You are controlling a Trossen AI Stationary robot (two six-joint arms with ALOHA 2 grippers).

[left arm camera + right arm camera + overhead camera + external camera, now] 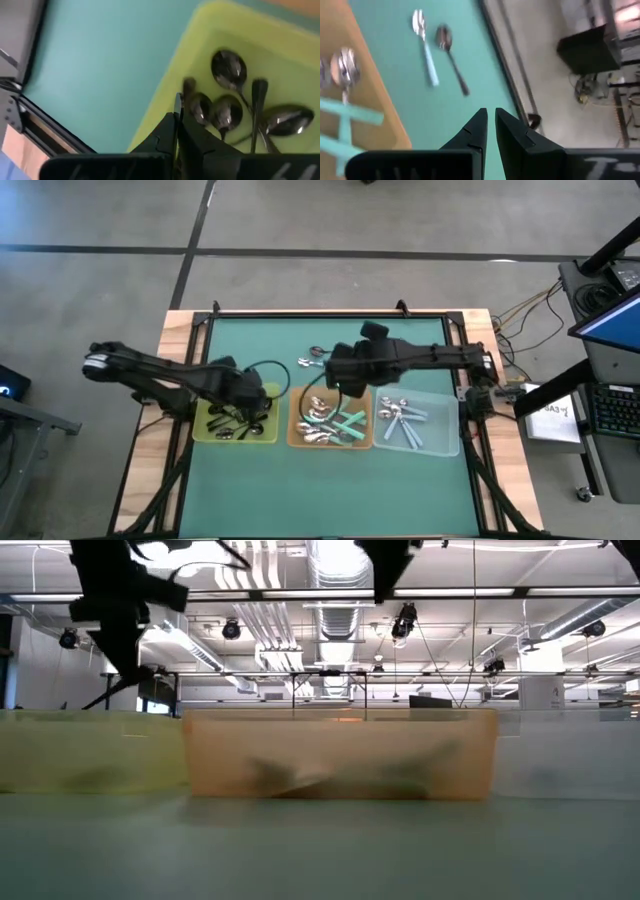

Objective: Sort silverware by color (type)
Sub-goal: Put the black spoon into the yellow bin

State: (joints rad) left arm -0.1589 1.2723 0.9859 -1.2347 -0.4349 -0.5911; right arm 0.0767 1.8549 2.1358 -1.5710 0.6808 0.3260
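Observation:
Black-handled spoons (227, 107) lie in the yellow tray (236, 423). Teal-handled spoons (345, 423) lie in the orange tray (298, 420), and pale blue-handled spoons (405, 420) lie in the clear tray (445, 425). Two loose spoons lie on the green mat behind the trays, one with a pale blue handle (426, 50) and one with a black handle (452, 60). My left gripper (177, 107) is shut on a black spoon above the yellow tray's far left rim. My right gripper (491, 114) is shut and empty above the mat, to the right of the loose spoons.
The mat's black frame (507, 65) runs just beyond the loose spoons. Bare green mat (330, 490) lies in front of the trays. In the low view the three trays stand side by side, the orange one (340, 755) in the middle.

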